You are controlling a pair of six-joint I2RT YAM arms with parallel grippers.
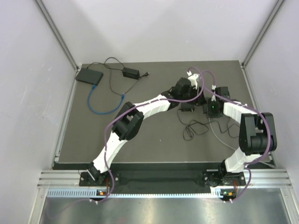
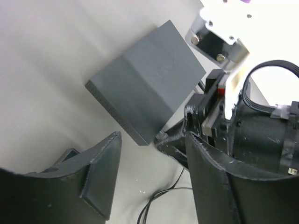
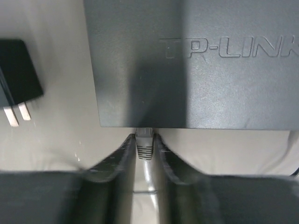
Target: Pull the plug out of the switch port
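Note:
The dark grey TP-LINK switch lies flat on the table; the left wrist view shows it as a box. A grey plug sits in a port on its near edge. My right gripper is shut on the plug, one finger pressed against each side. My left gripper stands open beside the switch, with only table and a black wire between its fingers. From above, both grippers meet over the right part of the table and hide the switch.
A black power adapter with bare prongs lies left of the switch, also seen from above. Thin black wire loops in front of it. A second switch with a blue cable sits back left.

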